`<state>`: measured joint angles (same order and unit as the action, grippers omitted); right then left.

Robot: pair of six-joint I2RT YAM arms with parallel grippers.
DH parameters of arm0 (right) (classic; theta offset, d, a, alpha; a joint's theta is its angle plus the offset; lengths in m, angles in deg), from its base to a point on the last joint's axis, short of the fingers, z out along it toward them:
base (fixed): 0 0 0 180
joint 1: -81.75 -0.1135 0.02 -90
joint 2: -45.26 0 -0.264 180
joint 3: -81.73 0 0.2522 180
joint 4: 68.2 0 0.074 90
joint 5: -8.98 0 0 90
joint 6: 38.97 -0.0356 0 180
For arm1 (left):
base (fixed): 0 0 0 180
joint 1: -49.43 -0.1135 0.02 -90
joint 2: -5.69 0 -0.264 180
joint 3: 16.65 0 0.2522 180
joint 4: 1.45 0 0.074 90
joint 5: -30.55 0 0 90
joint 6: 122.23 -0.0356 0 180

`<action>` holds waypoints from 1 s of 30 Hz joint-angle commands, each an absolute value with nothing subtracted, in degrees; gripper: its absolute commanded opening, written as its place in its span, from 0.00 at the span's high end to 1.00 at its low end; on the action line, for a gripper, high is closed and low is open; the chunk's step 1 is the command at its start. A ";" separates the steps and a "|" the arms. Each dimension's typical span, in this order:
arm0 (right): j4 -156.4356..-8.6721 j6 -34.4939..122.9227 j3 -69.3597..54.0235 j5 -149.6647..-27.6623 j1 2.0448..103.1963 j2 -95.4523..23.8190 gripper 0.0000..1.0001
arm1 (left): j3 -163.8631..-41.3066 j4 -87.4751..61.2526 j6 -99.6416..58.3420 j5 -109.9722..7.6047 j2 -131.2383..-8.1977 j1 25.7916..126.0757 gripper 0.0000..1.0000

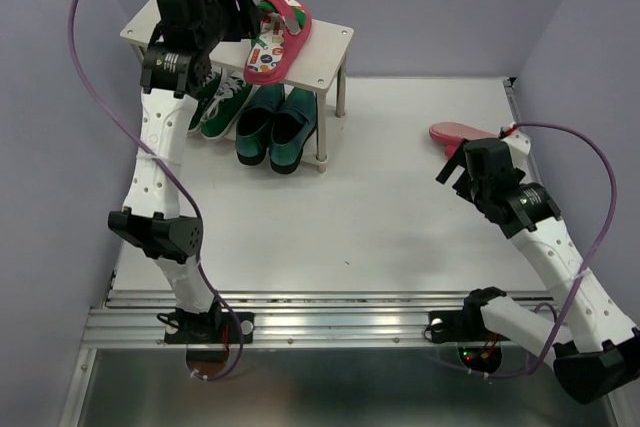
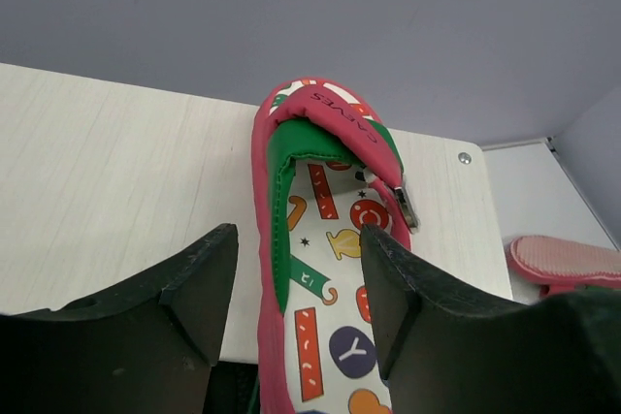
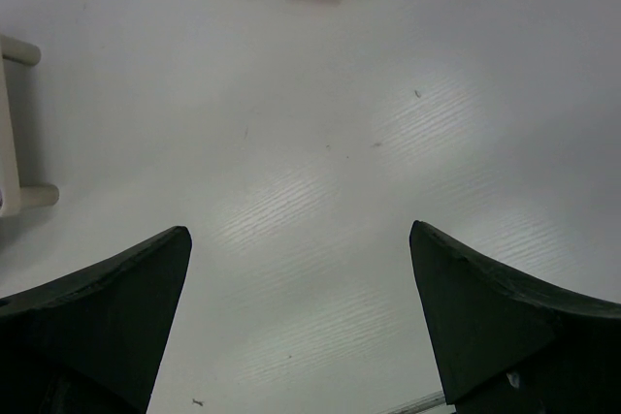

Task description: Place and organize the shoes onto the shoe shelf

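Over the bare white table [image 1: 380,207] the right fingers [image 3: 107,307] hang wide apart, holding nothing. Just beyond them one red flip-flop [image 1: 458,133] lies on the table. Farther back stands the shoe shelf [image 1: 335,47], with green sneakers [image 1: 225,102] and dark green loafers [image 1: 275,127] side by side beneath its top board. On that board lies the other flip-flop [image 2: 335,239], and the left fingers [image 2: 175,307] are spread apart over its near end.

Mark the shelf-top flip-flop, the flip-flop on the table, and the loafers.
Shelf-top flip-flop [image 1: 272,45]: top external view, patterned footbed.
Table flip-flop [image 1: 458,132]: top external view, red surface.
Loafers [image 1: 290,125]: top external view, one shoe's upper.
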<state>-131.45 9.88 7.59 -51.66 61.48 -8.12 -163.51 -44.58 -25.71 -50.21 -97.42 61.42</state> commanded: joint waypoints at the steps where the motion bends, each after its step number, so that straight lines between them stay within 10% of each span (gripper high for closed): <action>1: -128.37 9.89 6.09 -49.56 61.80 -11.67 0.00 | -160.43 -40.44 -25.73 -51.35 -86.43 61.30 0.36; 11: -114.84 17.51 4.60 -59.67 76.38 -24.51 0.00 | -134.17 -38.33 -23.54 -53.73 -64.73 66.47 0.36; 30: -98.32 63.58 -4.02 -47.44 73.05 -51.94 0.02 | -103.36 -35.87 -11.49 -51.18 -48.45 80.64 0.38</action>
